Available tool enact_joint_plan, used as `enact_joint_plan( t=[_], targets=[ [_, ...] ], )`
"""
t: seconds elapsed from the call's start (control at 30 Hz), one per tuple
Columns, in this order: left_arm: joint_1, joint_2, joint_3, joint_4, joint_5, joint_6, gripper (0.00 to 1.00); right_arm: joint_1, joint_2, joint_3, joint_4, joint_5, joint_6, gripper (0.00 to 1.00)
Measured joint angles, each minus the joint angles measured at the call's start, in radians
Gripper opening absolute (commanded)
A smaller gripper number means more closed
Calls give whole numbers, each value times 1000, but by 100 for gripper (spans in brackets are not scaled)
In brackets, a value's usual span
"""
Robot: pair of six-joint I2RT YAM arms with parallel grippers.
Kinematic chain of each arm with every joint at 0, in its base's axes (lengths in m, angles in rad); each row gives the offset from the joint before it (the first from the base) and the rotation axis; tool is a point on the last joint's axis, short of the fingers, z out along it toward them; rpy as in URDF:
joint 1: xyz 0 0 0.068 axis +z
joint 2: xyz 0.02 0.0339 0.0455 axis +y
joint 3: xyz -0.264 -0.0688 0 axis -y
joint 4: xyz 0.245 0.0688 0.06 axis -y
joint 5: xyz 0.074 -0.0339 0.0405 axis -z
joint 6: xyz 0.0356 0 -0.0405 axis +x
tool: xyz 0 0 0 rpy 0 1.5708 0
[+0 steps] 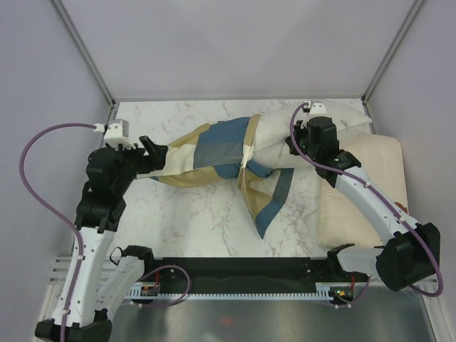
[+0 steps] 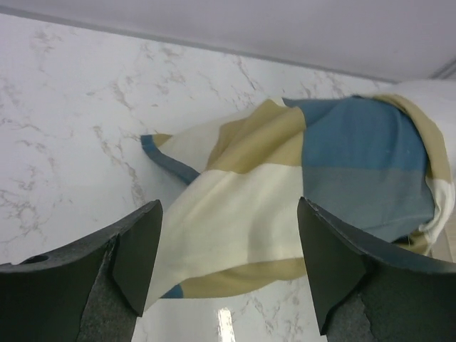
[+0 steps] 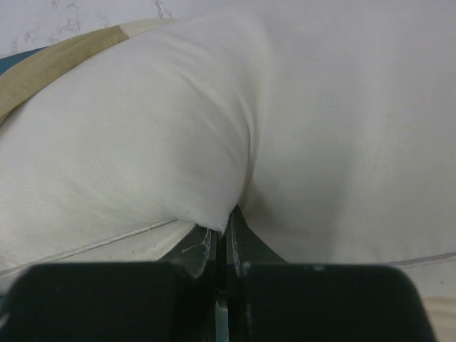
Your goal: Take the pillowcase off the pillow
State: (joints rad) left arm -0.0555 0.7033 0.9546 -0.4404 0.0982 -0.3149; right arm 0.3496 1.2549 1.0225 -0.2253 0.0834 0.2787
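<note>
Looking past our left tool [image 2: 228,217], we've got it released, jaws spread wide with nothing between them. The pillowcase [image 2: 299,164] lies just ahead of its tips, bunched on the marble desk [image 2: 64,128]. Our right tool [image 3: 226,224] is clenched on a fold of the pillow [image 3: 299,107], which bulges right in front of it. From above, the case covers the pillow end that faces the left tool, and the bare end sits at the right tool.

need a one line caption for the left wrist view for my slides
Left hand open over the marble table, facing the slack blue, tan and cream pillowcase.
</note>
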Motion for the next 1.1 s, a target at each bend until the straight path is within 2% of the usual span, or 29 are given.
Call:
enact_joint_plan(
  t=[0.17, 0.33, 0.4, 0.53, 0.63, 0.67, 0.77, 0.87, 0.97, 1.1],
  targets=[
    [-268, 103, 0, 8, -96, 54, 86, 2, 4, 0, 2, 0, 7, 0],
    [-541, 234, 7, 24, -222, 120, 92, 2, 6, 0, 5, 0, 14, 0],
    [-581, 277, 13, 31, -254, 133, 93, 3, 6, 0, 5, 0, 15, 0],
    [-592, 337, 19, 55, -292, 138, 96, 4, 6, 0, 6, 0, 15, 0],
    [-600, 366, 24, 67, -308, 138, 92, 4, 6, 0, 5, 0, 15, 0],
    [-602, 377, 28, 70, -309, 138, 81, 4, 6, 0, 5, 0, 14, 0],
    [-605, 396, 29, 77, -307, 139, 59, 6, 6, -1, 6, 0, 14, 0],
    [-608, 397, 30, 76, -306, 140, 27, 8, 6, -1, 5, -1, 14, 0],
    [-613, 397, 34, 73, -307, 143, 14, 10, 6, -1, 6, -4, 14, 0],
    [-613, 382, 42, 46, -317, 143, 11, 13, 6, -1, 5, -6, 14, 0]
  ],
)
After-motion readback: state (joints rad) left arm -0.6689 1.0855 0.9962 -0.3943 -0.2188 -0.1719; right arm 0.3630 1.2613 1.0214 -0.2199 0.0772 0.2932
